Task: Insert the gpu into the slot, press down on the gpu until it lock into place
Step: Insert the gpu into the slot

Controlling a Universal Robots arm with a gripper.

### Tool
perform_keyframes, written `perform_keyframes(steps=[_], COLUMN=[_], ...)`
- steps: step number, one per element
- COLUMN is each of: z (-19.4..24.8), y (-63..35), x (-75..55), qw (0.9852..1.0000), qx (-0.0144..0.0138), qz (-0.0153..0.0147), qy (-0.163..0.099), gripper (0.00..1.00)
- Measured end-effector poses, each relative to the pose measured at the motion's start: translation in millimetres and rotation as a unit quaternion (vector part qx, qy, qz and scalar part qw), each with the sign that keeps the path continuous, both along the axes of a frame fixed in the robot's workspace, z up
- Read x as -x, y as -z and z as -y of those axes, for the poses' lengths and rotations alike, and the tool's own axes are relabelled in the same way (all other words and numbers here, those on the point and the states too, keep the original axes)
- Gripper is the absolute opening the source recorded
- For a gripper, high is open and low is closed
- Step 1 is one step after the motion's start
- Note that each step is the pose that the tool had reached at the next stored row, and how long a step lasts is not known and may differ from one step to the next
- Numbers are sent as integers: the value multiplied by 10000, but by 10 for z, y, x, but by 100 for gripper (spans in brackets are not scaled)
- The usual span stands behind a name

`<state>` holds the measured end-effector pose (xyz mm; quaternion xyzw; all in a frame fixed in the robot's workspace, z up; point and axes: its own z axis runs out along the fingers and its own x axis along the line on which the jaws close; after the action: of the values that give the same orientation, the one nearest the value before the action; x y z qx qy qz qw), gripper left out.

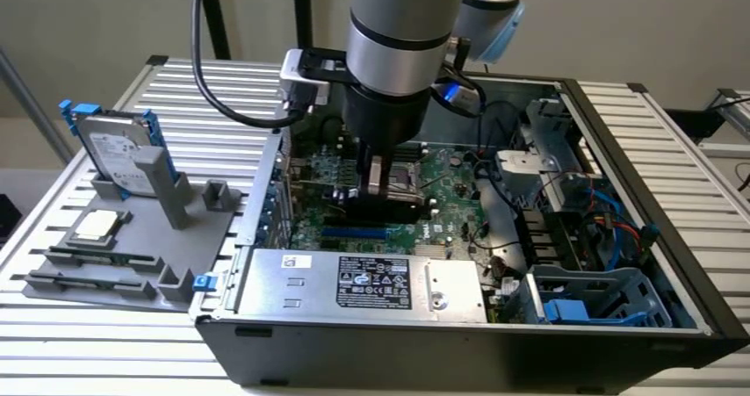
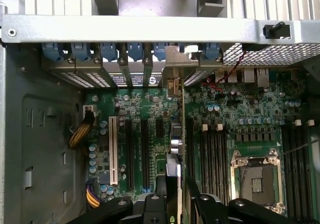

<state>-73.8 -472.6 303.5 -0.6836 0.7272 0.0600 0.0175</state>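
The gripper [image 1: 387,192] is reaching straight down into the open computer case [image 1: 469,352]. Its fingers [image 2: 200,206] are clasping the gpu [image 2: 173,171] by its upper edge, one finger on each flat face. The card is standing on edge directly beneath the fingers. Its long axis is running away from them toward the case's rear wall, parallel to the black memory slots [image 2: 212,154] lying between it and the CPU socket [image 2: 257,181]. Its metal bracket [image 2: 176,67] is lining up among the blue-clipped openings in that rear wall.

In the exterior view the bright-blue slot [image 1: 351,234] is showing right along the card's lower edge, on the side of the CPU socket that faces the silver power-supply box [image 1: 364,282]. The card's body is hiding the join, so I cannot tell whether its contacts are already sitting in the slot.

Around the CPU socket the case is holding the green motherboard, the power-supply box and a drive cage with blue fittings. Outside the case, beyond the rear wall, a grey fixture tray [image 1: 223,229] is resting on the slatted worktop [image 1: 680,194]. The tray is carrying an upright hard drive [image 1: 118,150], a processor chip and memory sticks lying flat.
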Motion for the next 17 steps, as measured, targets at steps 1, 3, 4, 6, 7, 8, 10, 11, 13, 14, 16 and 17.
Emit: perform_keyframes(steps=[1,3,4,6,7,8,10,11,13,14,16,17], z=[0,-1,-1,-2,-4,-5,-9,-10,-13,-16,-19,-21], y=[5,14,20,32,38,43,57,62,74,80,92,97], x=[0,0,1,1,0,0,0,0,1,2,2,4], qw=[10000,10000,10000,10000,10000,10000,10000,10000,10000,10000,10000,10000], qx=[0,0,1,2,1,2,0,1,2,1,1,1], qz=[-1,-4,-5,-8,-10,-12,-16,-17,-20,-21,-22,-23], qy=[0,0,0,1,0,0,0,0,0,0,0,0], gripper=[26,26,26,26,26,26,26,26,26,26,26,26])
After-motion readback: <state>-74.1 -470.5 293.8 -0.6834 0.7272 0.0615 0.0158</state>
